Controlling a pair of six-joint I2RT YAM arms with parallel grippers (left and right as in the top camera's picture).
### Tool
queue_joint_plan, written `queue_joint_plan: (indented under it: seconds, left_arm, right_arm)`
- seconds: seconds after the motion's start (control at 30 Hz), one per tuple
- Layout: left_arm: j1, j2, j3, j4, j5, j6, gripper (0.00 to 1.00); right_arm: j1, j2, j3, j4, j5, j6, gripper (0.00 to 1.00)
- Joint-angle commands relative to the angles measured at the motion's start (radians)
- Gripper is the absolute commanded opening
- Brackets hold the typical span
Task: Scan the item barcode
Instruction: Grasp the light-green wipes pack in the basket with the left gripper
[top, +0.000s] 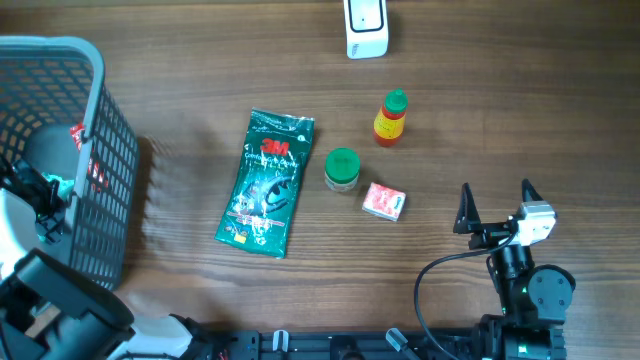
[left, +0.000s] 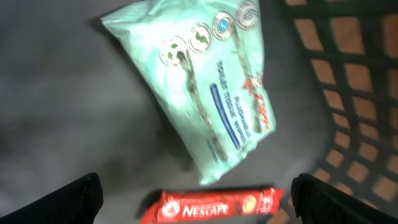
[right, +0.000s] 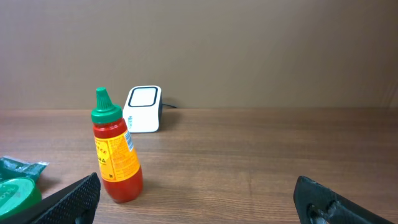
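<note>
Currently left gripper (left: 198, 191) wide over tissue pack (left: 214, 93) in basket (top: 108, 140); right gripper (top: 496, 198) wide, empty.

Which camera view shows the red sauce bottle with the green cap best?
The right wrist view: the red plastic sauce bottle with green cap stands upright, seen from the side, large and sharp. The overhead view shows the bottle small, from above. The left wrist view does not show it.

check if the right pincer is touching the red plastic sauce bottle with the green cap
Apart. The overhead view shows bare wooden table between the open right pincer and the red plastic sauce bottle.
</note>
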Motion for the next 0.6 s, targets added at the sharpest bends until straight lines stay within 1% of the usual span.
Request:
queue_joint_plan:
  seconds: [0.0,0.03,0.07,0.1,0.13,0.17,0.27,0.33,0.4,0.43,0.47,0.5,0.53,0.57]
  left_arm:
    - [0.005,0.063,0.001,0.037,-0.058,-0.021,1.00]
    - [0.005,0.078,0.001,0.047,-0.066,-0.021,0.97]
    - [0.005,0.089,0.001,0.050,-0.072,-0.021,0.89]
    - [0.005,0.098,0.001,0.052,-0.075,-0.021,0.78]
    - [0.005,0.107,0.001,0.053,-0.076,-0.021,0.71]
    - [0.005,0.121,0.001,0.059,-0.076,-0.021,0.68]
    - [0.005,0.163,0.001,0.063,-0.095,-0.021,0.67]
    - [0.005,0.195,0.001,0.063,-0.095,-0.021,0.54]
    - [0.005,0.221,0.001,0.063,-0.094,-0.021,0.45]
    - [0.005,0.232,0.001,0.063,-0.094,-0.021,0.38]
    - [0.005,0.237,0.001,0.062,-0.094,-0.020,0.29]
    - [0.005,0.237,0.001,0.061,-0.094,-0.013,0.11]
    - [0.005,0.237,0.001,0.063,-0.094,-0.006,0.04]
    - [0.005,0.237,0.001,0.063,-0.094,-0.006,0.04]
  right_arm:
    - [0.004,-0.006,-0.001,0.003,0.009,-0.010,1.00]
    - [0.004,-0.006,-0.001,0.003,0.010,-0.009,1.00]
    - [0.004,-0.006,-0.001,0.003,0.009,-0.009,1.00]
    - [0.004,-0.006,-0.001,0.003,0.010,-0.009,1.00]
    - [0.004,-0.006,-0.001,0.003,0.010,-0.009,1.00]
    - [0.004,-0.006,-0.001,0.003,0.010,-0.009,1.00]
    - [0.004,-0.006,-0.001,0.003,0.009,-0.010,1.00]
    - [0.004,-0.006,-0.001,0.003,0.009,-0.010,1.00]
    - [0.004,-0.006,-0.001,0.003,0.010,-0.010,1.00]
    - [0.004,-0.006,-0.001,0.003,0.010,-0.009,1.00]
    - [0.004,-0.006,-0.001,0.003,0.010,-0.009,1.00]
    - [0.004,-0.006,-0.001,0.003,0.010,-0.009,1.00]
    - [0.004,-0.006,-0.001,0.003,0.009,-0.010,1.00]
    - [0.004,-0.006,-0.001,0.003,0.010,-0.009,1.00]
